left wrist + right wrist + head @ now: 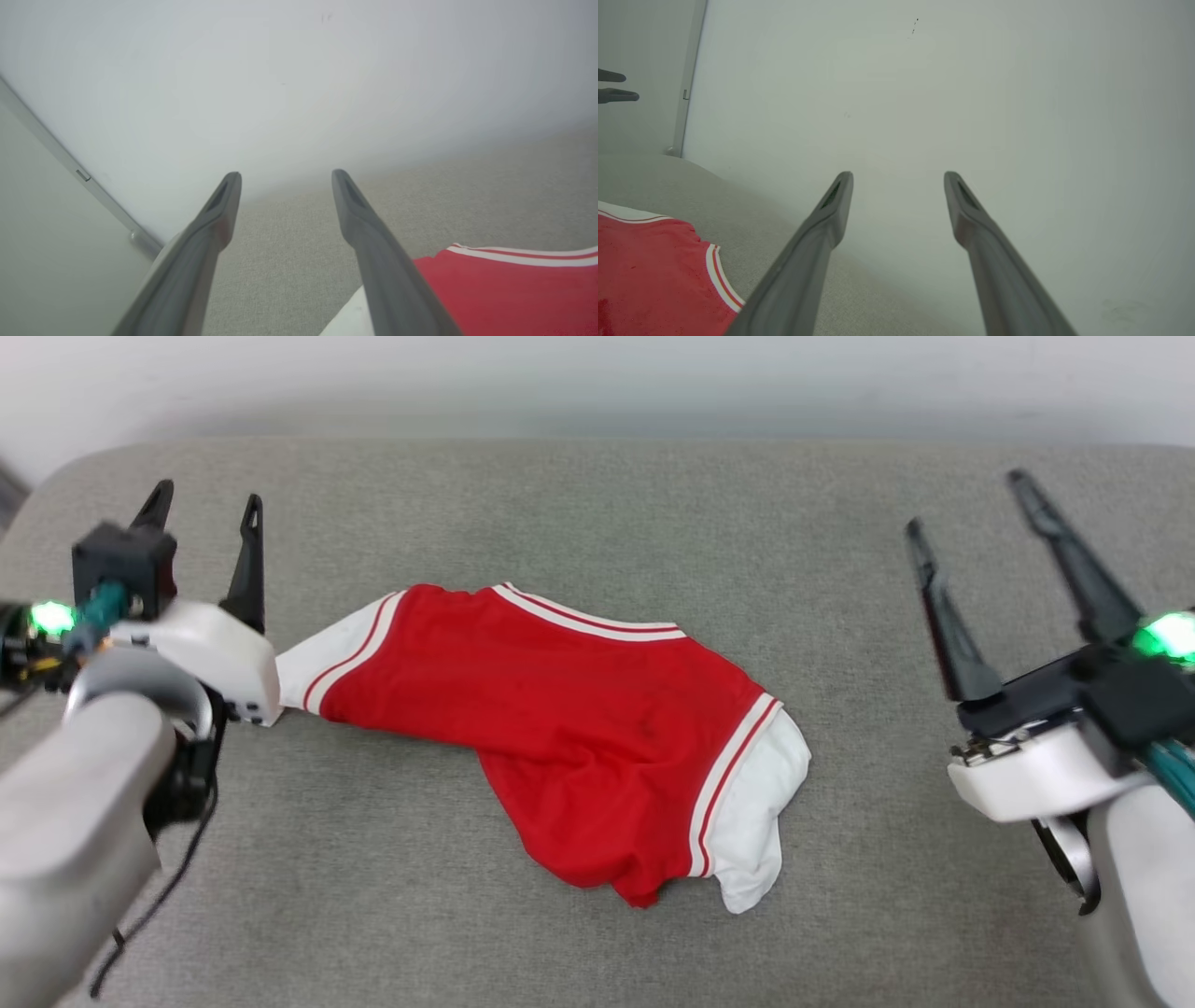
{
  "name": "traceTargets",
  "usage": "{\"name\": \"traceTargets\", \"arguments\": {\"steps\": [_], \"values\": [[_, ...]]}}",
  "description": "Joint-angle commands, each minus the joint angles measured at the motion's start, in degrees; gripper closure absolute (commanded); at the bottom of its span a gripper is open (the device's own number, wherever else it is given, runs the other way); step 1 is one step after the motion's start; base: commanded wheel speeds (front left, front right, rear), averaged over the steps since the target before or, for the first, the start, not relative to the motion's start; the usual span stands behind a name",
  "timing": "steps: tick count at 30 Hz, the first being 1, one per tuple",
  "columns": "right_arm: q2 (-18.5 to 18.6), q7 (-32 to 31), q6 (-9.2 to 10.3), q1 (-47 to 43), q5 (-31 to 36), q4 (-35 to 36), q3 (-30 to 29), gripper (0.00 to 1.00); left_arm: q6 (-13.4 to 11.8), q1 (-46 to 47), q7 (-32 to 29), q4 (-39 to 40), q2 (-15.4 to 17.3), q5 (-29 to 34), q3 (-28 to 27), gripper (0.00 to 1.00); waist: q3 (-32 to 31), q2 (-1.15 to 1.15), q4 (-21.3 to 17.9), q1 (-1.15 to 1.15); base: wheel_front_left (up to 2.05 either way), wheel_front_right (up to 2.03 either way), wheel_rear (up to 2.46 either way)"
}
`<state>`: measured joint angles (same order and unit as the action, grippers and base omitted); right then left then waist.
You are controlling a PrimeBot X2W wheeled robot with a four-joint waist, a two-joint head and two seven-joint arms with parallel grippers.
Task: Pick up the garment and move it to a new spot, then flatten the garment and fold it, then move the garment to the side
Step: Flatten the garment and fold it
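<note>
The garment (560, 709) is a red shirt with white sleeves and red-and-white striped trim. It lies crumpled and folded over in the middle of the grey padded surface (597, 504). Its chest lettering is hidden. My left gripper (205, 509) hovers open just left of one white sleeve, with nothing between its fingers. At the far right, my right gripper (966, 499) is open and well clear of the shirt. The left wrist view catches a red edge of the garment (514, 289) at lower right. In the right wrist view the garment (649, 275) sits at lower left.
A pale wall (597, 373) runs along the far edge of the padded surface. A grey door frame or corner strip (689, 74) stands at the back left. Bare grey surface lies in front of and on both sides of the shirt.
</note>
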<state>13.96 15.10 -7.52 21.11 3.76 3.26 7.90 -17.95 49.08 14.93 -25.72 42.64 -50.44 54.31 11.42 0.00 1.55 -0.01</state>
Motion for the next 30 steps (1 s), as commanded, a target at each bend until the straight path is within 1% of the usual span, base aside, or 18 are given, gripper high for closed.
{"name": "traceTargets", "arguments": {"steps": [1,3,5,6,8,10,12,13,15,17,20,22,25,30], "values": [[3.0,-1.6,0.06,2.2,-1.6,-4.3,3.4,0.0,-2.7,-5.3,0.2,4.4,0.0,2.9,-4.1,0.0,-0.7,0.0,0.7,0.01,0.0,0.0,0.0],[6.3,-6.1,0.06,4.6,-4.6,-7.4,8.2,0.0,-5.0,-9.7,0.3,8.8,-0.6,5.5,-8.8,0.0,-1.0,0.0,1.0,0.01,0.0,0.0,0.0],[9.8,-11.2,0.07,6.9,-8.6,-8.9,13.0,0.0,-7.1,-14.5,0.3,12.9,-1.5,8.2,-12.5,0.0,-1.2,0.0,1.4,0.01,0.0,0.0,0.0],[9.8,-11.2,0.07,6.9,-8.6,-8.9,13.0,0.0,-7.1,-14.5,0.3,12.9,-1.5,8.2,-12.5,0.0,-1.2,0.0,1.4,0.01,0.0,0.0,0.0],[13.7,-17.5,0.07,8.8,-13.2,-9.7,18.7,0.0,-8.8,-19.1,0.3,16.1,-2.3,10.8,-16.2,0.0,-1.3,0.0,1.7,0.01,0.0,0.0,0.0],[17.4,-24.2,0.07,10.7,-18.5,-9.4,23.9,0.0,-9.3,-22.9,0.3,18.9,-4.0,13.6,-19.6,0.0,-1.2,0.0,2.3,0.01,0.0,0.0,0.0],[20.2,-30.4,0.06,12.3,-23.9,-8.4,28.1,0.0,-9.6,-26.1,0.3,20.6,-5.5,16.9,-22.0,0.0,-1.1,0.0,2.9,0.01,0.0,0.0,0.0],[21.9,-33.5,0.07,13.0,-26.2,-7.9,30.2,0.0,-9.9,-27.5,0.3,21.7,-7.0,18.0,-23.8,0.0,-0.9,0.0,3.2,0.01,0.0,0.0,0.0],[24.5,-39.1,0.07,14.5,-30.8,-7.1,34.2,0.0,-9.3,-30.5,0.3,23.0,-9.3,20.7,-26.8,0.0,-0.6,0.0,3.9,0.01,0.0,0.0,0.0],[26.0,-43.5,0.07,16.1,-34.9,-6.3,37.0,0.0,-8.6,-32.6,0.3,24.0,-11.6,23.3,-29.4,0.0,0.0,0.0,4.5,0.01,0.0,0.0,0.0],[28.2,-49.3,0.07,18.4,-39.3,-6.0,41.9,0.0,-7.3,-35.1,0.3,24.9,-15.1,27.2,-32.8,0.0,0.9,0.0,5.6,0.01,0.0,0.0,0.0],[28.5,-51.9,0.07,20.1,-42.2,-6.1,44.4,0.0,-6.5,-36.6,0.3,25.7,-17.5,29.8,-34.6,0.0,1.6,0.0,6.4,0.01,0.0,0.0,0.0],[28.7,-54.4,0.07,22.2,-44.6,-6.9,48.4,0.0,-4.9,-38.5,0.3,26.4,-20.9,32.9,-36.6,0.0,2.6,0.0,7.7,0.01,0.0,0.0,0.0],[26.5,-54.4,0.06,24.5,-47.1,-12.0,54.0,0.0,-1.9,-40.1,0.3,26.4,-25.4,36.7,-38.9,0.0,4.1,0.0,9.1,0.01,0.0,0.0,0.0]]}}
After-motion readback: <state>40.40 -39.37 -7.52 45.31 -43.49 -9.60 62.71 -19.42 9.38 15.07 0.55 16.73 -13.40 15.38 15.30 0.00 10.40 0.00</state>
